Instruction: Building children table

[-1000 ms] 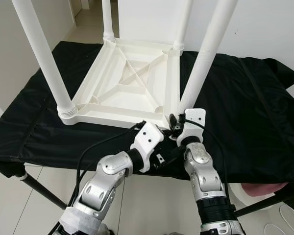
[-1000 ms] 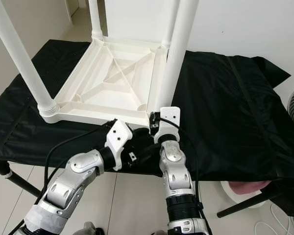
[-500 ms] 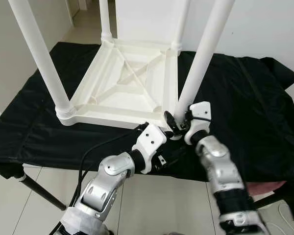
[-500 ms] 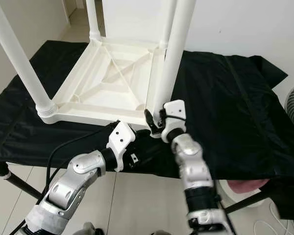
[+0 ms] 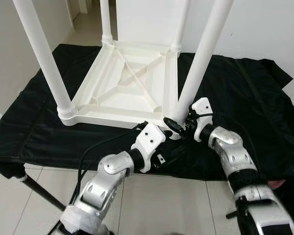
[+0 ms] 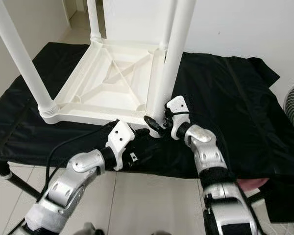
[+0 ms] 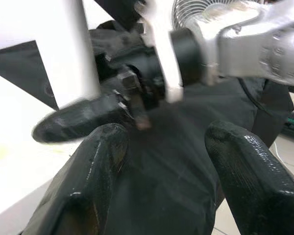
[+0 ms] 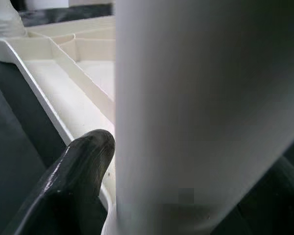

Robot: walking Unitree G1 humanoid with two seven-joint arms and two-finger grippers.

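Right end effector (image 5: 179,126) now swung sideways around upturned white table (image 5: 132,85) leg (image 5: 198,61).

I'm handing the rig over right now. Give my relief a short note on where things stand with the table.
Right gripper: fingers around the base of the near right leg, at its corner socket.
Left gripper: open, empty, just before the tabletop's near edge.
Tabletop lies upside down on the black cloth; all four legs stand in their corners.
Left: check that the near right leg is seated, then turn the table upright.
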